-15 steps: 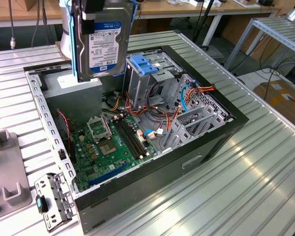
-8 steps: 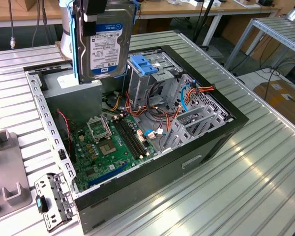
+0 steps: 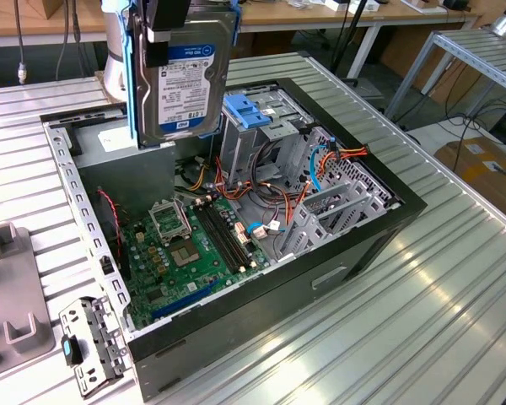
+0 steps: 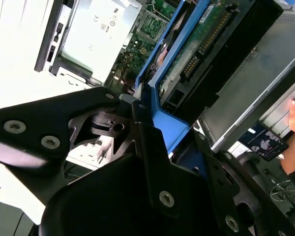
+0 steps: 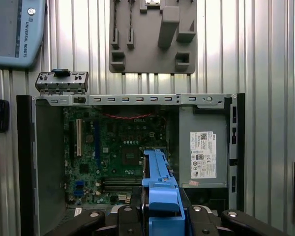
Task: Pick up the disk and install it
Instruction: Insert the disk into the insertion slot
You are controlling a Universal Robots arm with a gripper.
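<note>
One disk (image 3: 185, 80), one end effector (image 3: 164, 25) clamped shut on its top end. The disk hangs upright with its label facing out in the exterior view, over the back of one open computer case (image 3: 253, 333). It has two blue rails, one per long edge.

Inside the case:
- one motherboard (image 3: 190, 253)
- one grey box with a white sticker (image 5: 202, 147)
- one blue clip (image 3: 246, 111) on the drive cage, just beside the disk on the exterior view's right

There is open room above the motherboard. One grey fixture (image 3: 13, 312) sits on the table (image 3: 438, 312), well apart.
</note>
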